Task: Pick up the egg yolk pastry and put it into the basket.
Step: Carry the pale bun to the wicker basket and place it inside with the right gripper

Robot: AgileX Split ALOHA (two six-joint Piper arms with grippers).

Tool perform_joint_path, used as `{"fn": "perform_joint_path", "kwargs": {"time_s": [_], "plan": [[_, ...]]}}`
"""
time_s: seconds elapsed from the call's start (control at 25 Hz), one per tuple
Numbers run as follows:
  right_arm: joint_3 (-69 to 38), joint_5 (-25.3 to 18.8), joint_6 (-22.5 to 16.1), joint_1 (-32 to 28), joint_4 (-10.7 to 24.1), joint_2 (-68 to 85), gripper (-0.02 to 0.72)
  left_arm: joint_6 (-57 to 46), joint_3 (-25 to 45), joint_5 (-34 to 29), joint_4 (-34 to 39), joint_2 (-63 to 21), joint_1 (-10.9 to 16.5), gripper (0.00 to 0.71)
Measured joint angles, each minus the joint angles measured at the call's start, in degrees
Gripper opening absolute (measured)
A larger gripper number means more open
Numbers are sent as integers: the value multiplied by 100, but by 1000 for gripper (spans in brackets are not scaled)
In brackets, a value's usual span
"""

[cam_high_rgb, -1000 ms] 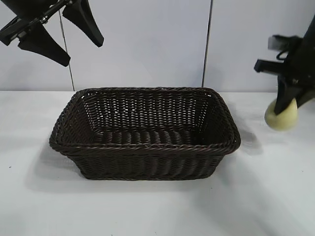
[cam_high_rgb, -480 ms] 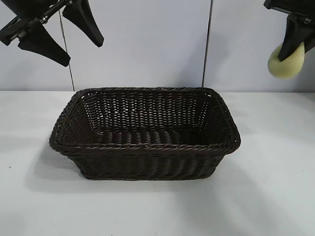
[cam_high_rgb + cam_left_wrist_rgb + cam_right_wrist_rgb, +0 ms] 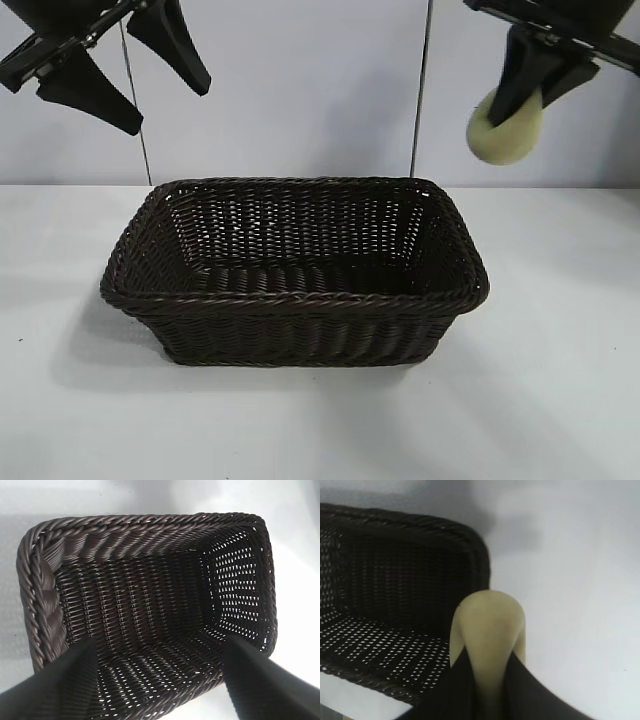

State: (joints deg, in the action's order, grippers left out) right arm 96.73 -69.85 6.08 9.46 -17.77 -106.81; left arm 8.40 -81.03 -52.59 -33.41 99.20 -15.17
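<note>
The white table point(image 3: 560, 400) holds the dark brown basket point(image 3: 295, 300) near the front, and nothing can be seen lying inside it. Higher up at the right, the right gripper point(image 3: 520, 95) pinches the egg yolk pastry point(image 3: 508, 130) tight, in the air just past the basket's right end. At the far upper left, the left gripper point(image 3: 125, 70) hangs with its fingers spread wide, probably holding nothing.

The right gripper point(image 3: 520, 95), clamped on the pastry point(image 3: 508, 128), has risen from just above the table at the far right and swung left, and now hangs high beside the basket's point(image 3: 300, 300) right end.
</note>
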Motion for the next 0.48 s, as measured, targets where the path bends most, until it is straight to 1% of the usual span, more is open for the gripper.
{"fn": "perform_joint_path", "kwargs": {"time_s": [0.24, 0.48], "plan": [[0, 246, -94, 889, 25, -17, 75, 0, 0, -10, 0, 0, 0, 515], [2, 497, -239, 1470, 92, -245, 75, 0, 0, -10, 0, 0, 0, 515]]}}
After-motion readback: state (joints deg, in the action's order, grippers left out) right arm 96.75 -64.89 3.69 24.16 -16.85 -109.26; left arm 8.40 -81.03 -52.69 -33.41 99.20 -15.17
